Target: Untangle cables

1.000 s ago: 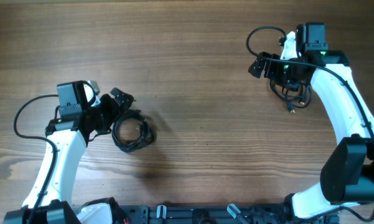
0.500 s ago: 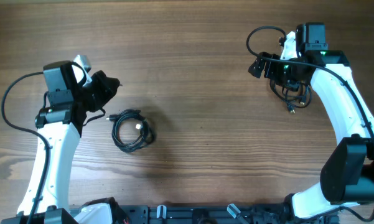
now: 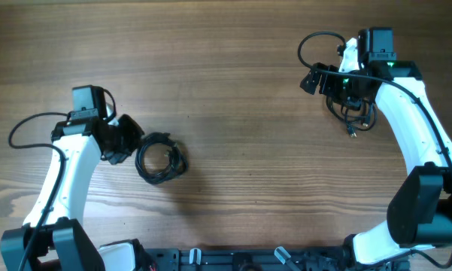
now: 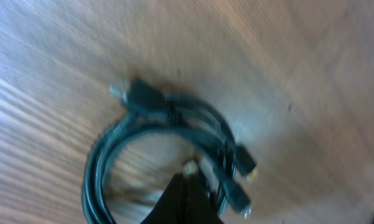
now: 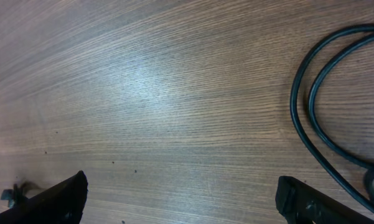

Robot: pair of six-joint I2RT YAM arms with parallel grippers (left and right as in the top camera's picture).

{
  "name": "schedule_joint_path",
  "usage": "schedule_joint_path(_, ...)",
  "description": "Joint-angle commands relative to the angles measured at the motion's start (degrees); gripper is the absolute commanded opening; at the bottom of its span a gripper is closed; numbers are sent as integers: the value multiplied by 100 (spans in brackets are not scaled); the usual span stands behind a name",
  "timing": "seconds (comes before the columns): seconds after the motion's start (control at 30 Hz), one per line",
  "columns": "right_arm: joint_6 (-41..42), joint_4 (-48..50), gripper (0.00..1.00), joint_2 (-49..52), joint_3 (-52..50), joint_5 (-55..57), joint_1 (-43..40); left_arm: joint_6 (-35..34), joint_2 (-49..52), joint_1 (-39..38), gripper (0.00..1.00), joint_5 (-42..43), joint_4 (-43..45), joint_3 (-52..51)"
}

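Observation:
One coil of black cables (image 3: 160, 158) lies on the table at the left; in the left wrist view the blurred coil (image 4: 112, 155) shows four plug ends. My left gripper (image 3: 133, 140) is shut just left of that coil. Its closed tips (image 4: 185, 186) point into the loop near a plug, with nothing seen pinched between them. A second tangle of cables (image 3: 353, 114) lies at the far right under the right arm. My right gripper (image 3: 314, 79) is open over bare wood, left of that tangle. A cable loop (image 5: 308, 118) runs past its right finger (image 5: 317, 202).
The table is brown wood grain (image 3: 241, 113). Thick black arm wires arc near each wrist (image 3: 310, 41). A dark rail with clamps (image 3: 233, 260) runs along the front edge. A small plug tip (image 5: 9, 194) shows by the right gripper's left finger.
My left gripper has gone from open beside the coil to shut. The arm swung up and left, then came back beside the coil. The coil and the right arm stayed put.

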Motion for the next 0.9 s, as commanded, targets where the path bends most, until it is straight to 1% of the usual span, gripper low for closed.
schedule_joint_path(0.0, 44, 20, 100, -83, -22, -94, 2, 168, 24, -269, 10, 315, -595, 48)
schedule_joint_path(0.03, 42, 20, 100, -83, -22, -94, 2, 157, 24, -348, 14, 348, -756, 48)
schedule_joint_path(0.07, 44, 20, 100, -83, -22, -94, 2, 153, 24, -411, 16, 374, -874, 48)
schedule_joint_path(0.1, 46, 17, 100, -83, -22, -94, 2, 151, 24, -549, 25, 424, -1049, 48)
schedule_joint_path(0.13, 44, 17, 100, -83, -22, -94, 2, 155, 24, -636, 27, 490, -1169, 48)
schedule_joint_path(0.17, 44, 20, 100, -83, -22, -94, 2, 153, 24, -754, 23, 522, -1362, 46)
schedule_joint_path(0.27, 42, 20, 100, -83, -22, -94, 2, 155, 24, -1132, 21, 516, -1617, 46)
schedule_joint_path(0.37, 46, 17, 100, -83, -22, -94, 2, 157, 24, -1545, 20, 487, -1591, 46)
schedule_joint_path(0.47, 44, 22, 100, -83, -22, -94, 2, 151, 24, -1788, 19, 197, -1569, 46)
schedule_joint_path(0.8, 44, 17, 100, -83, -22, -94, 2, 109, 24, -1821, 19, 146, -1368, 44)
schedule_joint_path(0.87, 44, 20, 100, -83, -22, -94, 2, 87, 24, -1818, 20, -81, -1235, 44)
